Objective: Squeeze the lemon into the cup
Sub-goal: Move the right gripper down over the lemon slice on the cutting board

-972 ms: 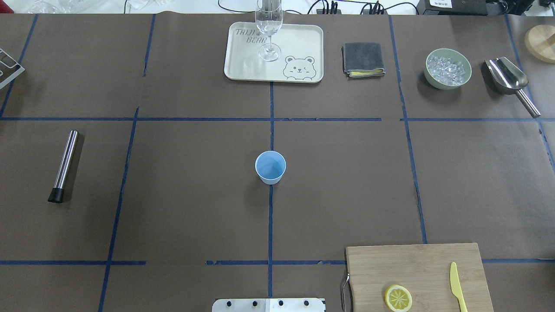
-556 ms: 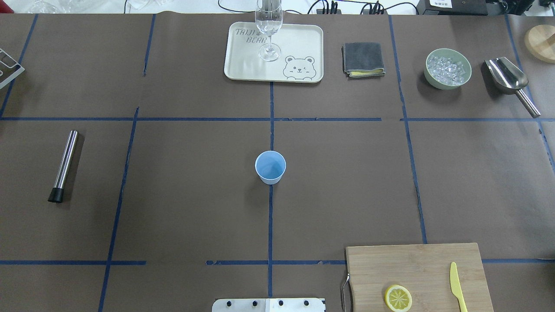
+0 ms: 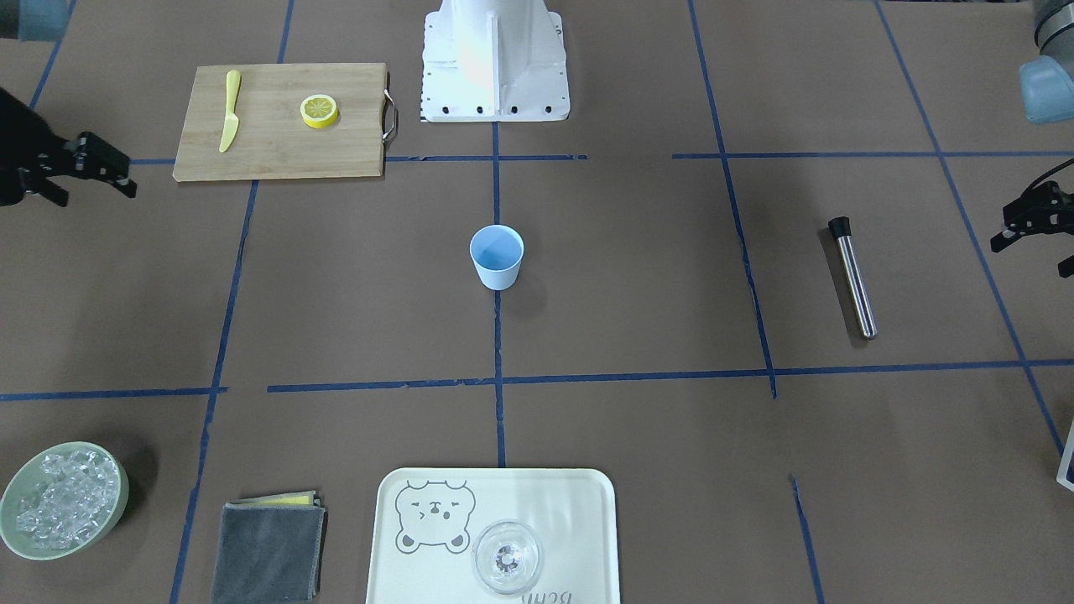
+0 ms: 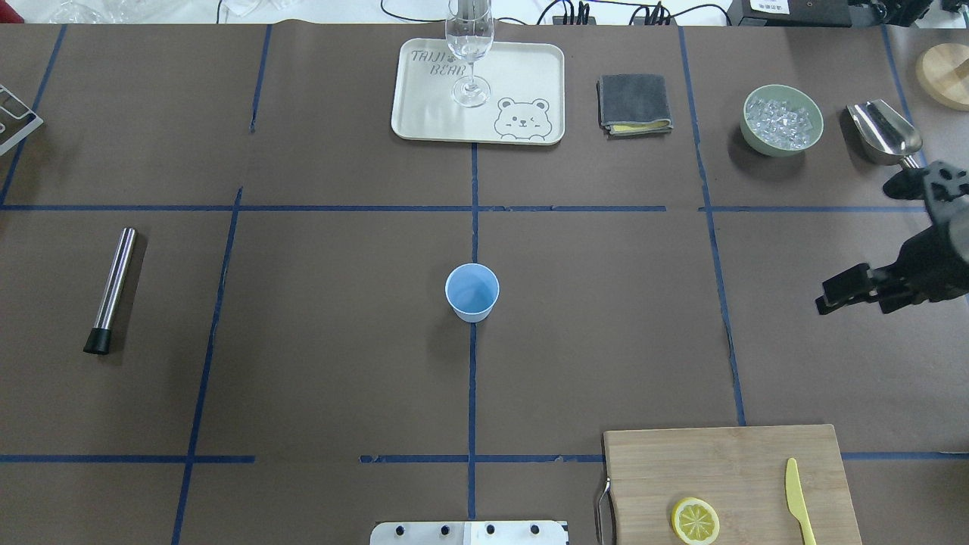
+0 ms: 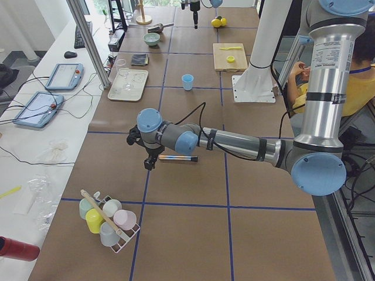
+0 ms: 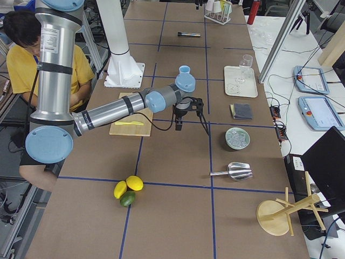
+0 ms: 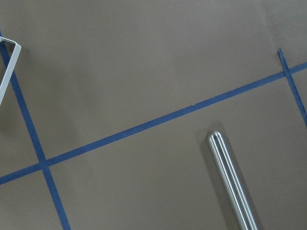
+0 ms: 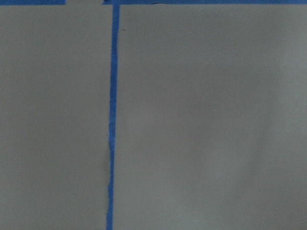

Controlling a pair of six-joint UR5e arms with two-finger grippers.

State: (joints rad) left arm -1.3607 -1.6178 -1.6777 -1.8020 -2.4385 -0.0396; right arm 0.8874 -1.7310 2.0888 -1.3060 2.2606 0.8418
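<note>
The lemon (image 4: pixel 695 521), a round yellow cut piece with its segmented face up, lies on the wooden cutting board (image 4: pixel 719 462) at the near right; it also shows in the front-facing view (image 3: pixel 320 110). The light-blue cup (image 4: pixel 472 291) stands upright at the table's middle and looks empty (image 3: pixel 497 256). My right gripper (image 4: pixel 863 242) hangs open and empty at the right edge, far from both. My left gripper (image 3: pixel 1028 243) is at the far left end, open and empty, beside a steel tube (image 3: pixel 854 278).
A yellow knife (image 4: pixel 795 499) lies on the board right of the lemon. At the back stand a tray (image 4: pixel 522 76) with a clear glass (image 4: pixel 469 53), a grey cloth (image 4: pixel 634 104), a green bowl of ice (image 4: pixel 782 119) and a metal scoop (image 4: pixel 886 136).
My right gripper has come into the overhead view from the right edge. The cup, lemon and other things have not moved.
</note>
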